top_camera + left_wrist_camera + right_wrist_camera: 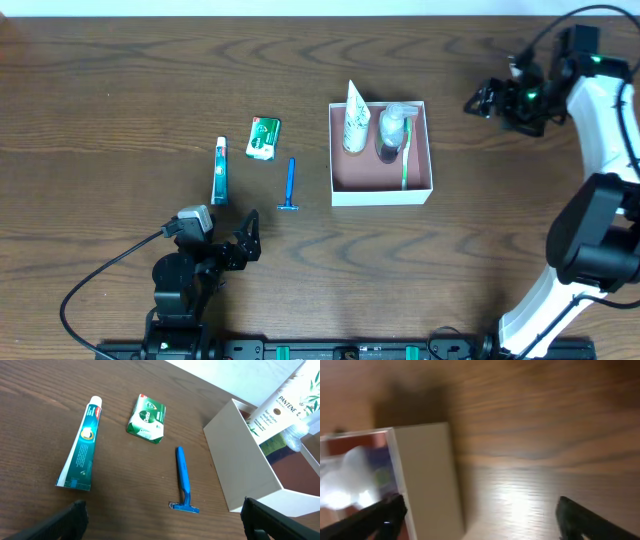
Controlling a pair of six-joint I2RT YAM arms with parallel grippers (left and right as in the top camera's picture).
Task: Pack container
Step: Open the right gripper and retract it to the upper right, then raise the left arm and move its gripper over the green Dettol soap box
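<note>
Both sets of jaws are spread wide, nothing in either. Overhead: the box [380, 195] sits right of centre on the table [120, 120]. A white tube [355, 120] leans in its back-left corner, with a clear bottle [392, 128] beside it and a green toothbrush [406, 160] just right of that. The tall items are propped at the back, presumably to keep floor free. The toothpaste [220, 172], green packet [263, 138] and blue razor [290, 185] lie loose left of the box, apart from each other, so each looks like a clean single pick. The left gripper [245, 238] is low near the front edge, aimed at those three. The right gripper [482, 100] is off past the box's back-right corner, touching nothing; my guess is it's moving out of the way. Left wrist: the razor is nearest, head toward the camera, with the box wall at right. Right wrist: blurred, with the box corner at left, a pale blob inside that's probably the bottle, and bare wood between the fingertips.
</note>
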